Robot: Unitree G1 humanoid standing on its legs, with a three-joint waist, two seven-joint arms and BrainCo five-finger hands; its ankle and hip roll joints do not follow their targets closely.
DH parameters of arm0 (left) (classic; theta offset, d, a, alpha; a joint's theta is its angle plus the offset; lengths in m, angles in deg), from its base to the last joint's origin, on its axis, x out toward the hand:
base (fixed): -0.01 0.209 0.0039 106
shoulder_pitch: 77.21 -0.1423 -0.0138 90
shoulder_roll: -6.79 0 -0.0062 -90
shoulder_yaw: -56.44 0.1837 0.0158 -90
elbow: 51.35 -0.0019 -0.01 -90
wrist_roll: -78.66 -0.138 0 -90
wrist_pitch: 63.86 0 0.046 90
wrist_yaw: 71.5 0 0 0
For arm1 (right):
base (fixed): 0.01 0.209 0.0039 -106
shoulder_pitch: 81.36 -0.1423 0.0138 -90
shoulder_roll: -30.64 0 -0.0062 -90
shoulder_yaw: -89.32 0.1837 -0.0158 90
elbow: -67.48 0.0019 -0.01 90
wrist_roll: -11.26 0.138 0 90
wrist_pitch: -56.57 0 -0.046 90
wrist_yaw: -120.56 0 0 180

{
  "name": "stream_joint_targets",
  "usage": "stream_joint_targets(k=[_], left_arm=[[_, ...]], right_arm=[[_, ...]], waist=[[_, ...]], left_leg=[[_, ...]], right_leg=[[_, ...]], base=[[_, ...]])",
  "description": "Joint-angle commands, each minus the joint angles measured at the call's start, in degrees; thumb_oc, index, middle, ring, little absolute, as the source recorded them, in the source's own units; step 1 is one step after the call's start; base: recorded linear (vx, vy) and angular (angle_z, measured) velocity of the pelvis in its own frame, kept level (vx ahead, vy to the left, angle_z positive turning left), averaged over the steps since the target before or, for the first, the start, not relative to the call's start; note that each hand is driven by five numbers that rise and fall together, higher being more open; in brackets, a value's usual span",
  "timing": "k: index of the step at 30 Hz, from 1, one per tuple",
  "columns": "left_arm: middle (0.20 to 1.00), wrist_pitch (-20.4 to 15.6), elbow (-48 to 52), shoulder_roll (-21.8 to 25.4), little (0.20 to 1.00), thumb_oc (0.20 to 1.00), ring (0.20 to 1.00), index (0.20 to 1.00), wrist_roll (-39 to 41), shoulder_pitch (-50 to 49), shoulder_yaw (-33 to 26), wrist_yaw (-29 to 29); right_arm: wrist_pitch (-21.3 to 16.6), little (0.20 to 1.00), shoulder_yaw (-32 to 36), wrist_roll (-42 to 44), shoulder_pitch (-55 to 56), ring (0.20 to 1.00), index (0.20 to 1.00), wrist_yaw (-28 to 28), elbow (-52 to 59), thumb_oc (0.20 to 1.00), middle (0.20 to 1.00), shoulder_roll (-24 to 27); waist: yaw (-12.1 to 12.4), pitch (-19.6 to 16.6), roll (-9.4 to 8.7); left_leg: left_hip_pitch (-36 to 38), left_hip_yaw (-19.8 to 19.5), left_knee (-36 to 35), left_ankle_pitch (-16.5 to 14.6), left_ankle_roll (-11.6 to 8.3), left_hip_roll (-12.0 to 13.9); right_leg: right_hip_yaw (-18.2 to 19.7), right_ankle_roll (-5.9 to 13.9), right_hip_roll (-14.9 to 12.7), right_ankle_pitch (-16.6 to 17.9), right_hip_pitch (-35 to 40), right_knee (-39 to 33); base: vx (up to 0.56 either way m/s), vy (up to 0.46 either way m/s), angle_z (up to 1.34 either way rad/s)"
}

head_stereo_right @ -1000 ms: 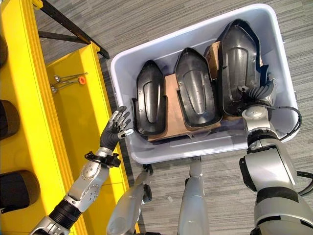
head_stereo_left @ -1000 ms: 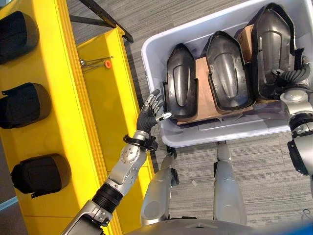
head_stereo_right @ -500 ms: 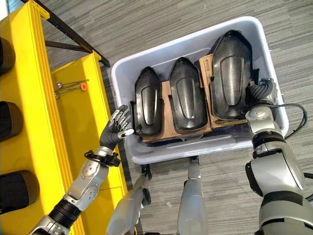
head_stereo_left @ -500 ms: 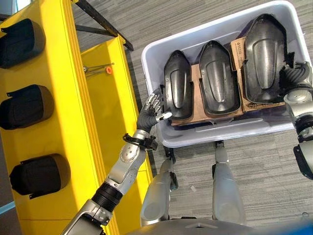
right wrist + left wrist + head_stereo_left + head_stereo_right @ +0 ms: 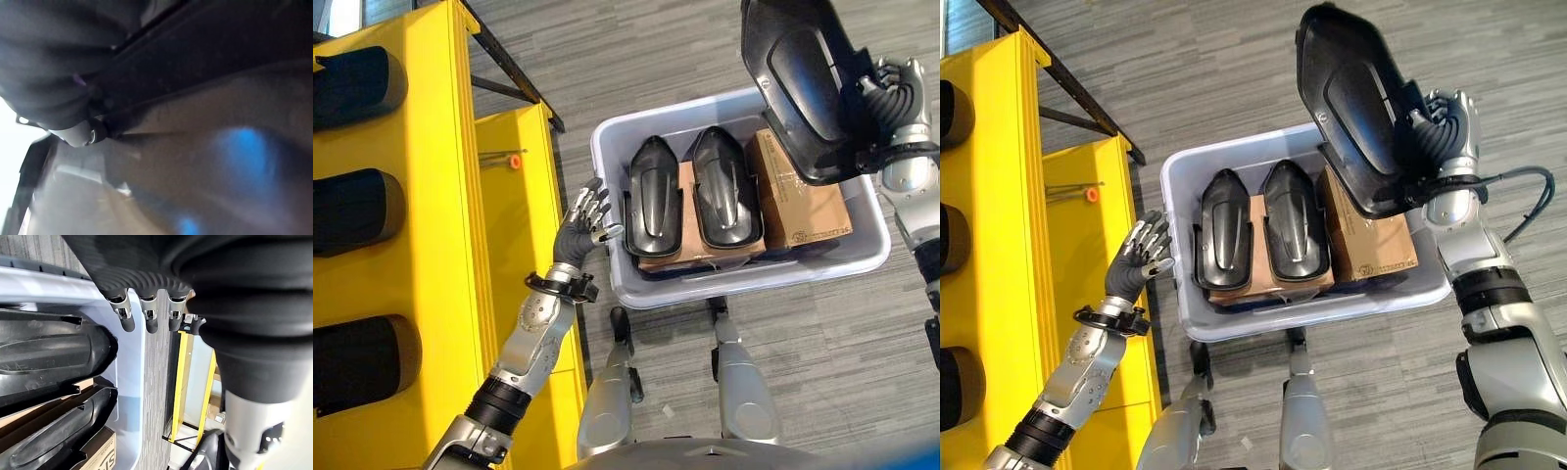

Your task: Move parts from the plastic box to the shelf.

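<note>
Left eye view: the right hand (image 5: pixel 901 93) is gripping a large black moulded part (image 5: pixel 803 83) by its edge, holding it tilted in the air above the grey plastic box (image 5: pixel 656 289). Two more black parts (image 5: pixel 690 196) are lying side by side in the box on brown cardboard (image 5: pixel 803 201). The left hand (image 5: pixel 579 227) is hovering with fingers spread and straight, just beside the box's outer wall, holding nothing. The yellow shelf (image 5: pixel 431 215) is standing to the left, carrying dark parts (image 5: pixel 357 211).

Left wrist view: straight fingers (image 5: pixel 126 314) are reaching along the box's rim (image 5: pixel 128 362).

Right wrist view: a dark edge is sitting against the hand (image 5: pixel 78 132).
</note>
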Motion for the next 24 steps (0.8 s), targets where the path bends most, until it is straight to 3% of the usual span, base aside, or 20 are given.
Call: stream_joint_targets(k=[1,4,14,16,24], left_arm=[[1.0,-2.2,1.4,-1.6,1.0,1.0,1.0,1.0,-1.0,0.2,0.4,-1.7],[1.0,-2.0,1.4,-1.6,1.0,1.0,1.0,1.0,-1.6,-1.2,-0.7,-2.1],[1.0,-2.1,2.1,-3.9,1.0,1.0,1.0,1.0,-4.1,-6.6,-6.7,-1.7],[1.0,-2.7,2.9,-4.1,1.0,1.0,1.0,1.0,-5.2,-7.2,-9.1,-0.6],[1.0,-3.1,2.7,-5.2,1.0,1.0,1.0,1.0,-6.5,-7.4,-11.5,1.5]], right_arm=[[-4.2,0.2,3.4,-3.4,3.3,0.2,0.2,2.0,5.1,0.2,0.2,3.7],[-5.2,0.2,6.8,-3.9,8.8,0.2,0.2,1.2,9.9,0.2,0.2,1.9],[-9.5,0.2,15.9,3.9,28.2,0.2,0.2,-3.0,22.6,0.2,0.2,-13.1],[-10.9,0.2,15.5,7.2,30.7,0.2,0.2,-4.6,26.2,0.2,0.2,-17.5],[-11.9,0.2,10.5,12.7,31.3,0.2,0.2,-8.2,32.2,0.2,0.2,-23.8]], waist=[[1.2,-5.9,1.83],[1.3,-7.2,1.15],[2.5,-11.8,-0.58],[3.4,-13.3,-0.99],[5.5,-16.4,-1.91]], left_leg=[[8.0,-2.4,0.7,-4.0,-2.94,3.2],[9.1,-2.8,0.7,-4.3,-2.81,3.6],[12.4,-4.9,0.8,-5.3,-2.02,3.5],[13.8,-6.1,0.9,-5.8,-1.8,3.6],[15.3,-8.8,2.0,-4.9,-2.27,4.5]], right_leg=[[-1.8,2.75,-0.3,-5.6,0.9,5.0],[-2.2,2.75,-0.3,-5.9,2.5,4.9],[-5.0,3.2,-1.2,-7.5,8.4,5.0],[-6.3,3.06,-1.4,-9.1,10.5,6.6],[-9.4,2.15,-0.8,-11.4,15.4,7.6]], base=[[0.05,0.005,0.0],[0.07,0.001,0.01],[0.05,0.012,0.14],[0.06,0.008,0.23],[0.02,-0.058,0.25]])
